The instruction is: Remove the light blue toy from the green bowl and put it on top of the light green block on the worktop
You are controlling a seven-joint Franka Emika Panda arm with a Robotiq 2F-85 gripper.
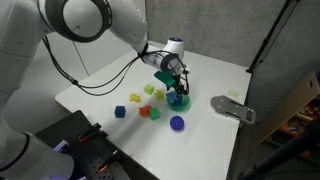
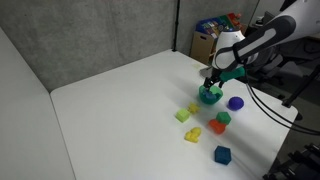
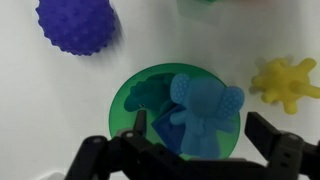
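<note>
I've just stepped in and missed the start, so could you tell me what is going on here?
The arm's gripper hangs open just over the green bowl, fingers either side of the light blue toy lying inside it. The toy is not yet gripped or lifted. A purple ball sits nearby on the white table.

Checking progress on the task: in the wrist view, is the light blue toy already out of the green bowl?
No, the light blue toy lies inside the green bowl, within its rim.
</note>
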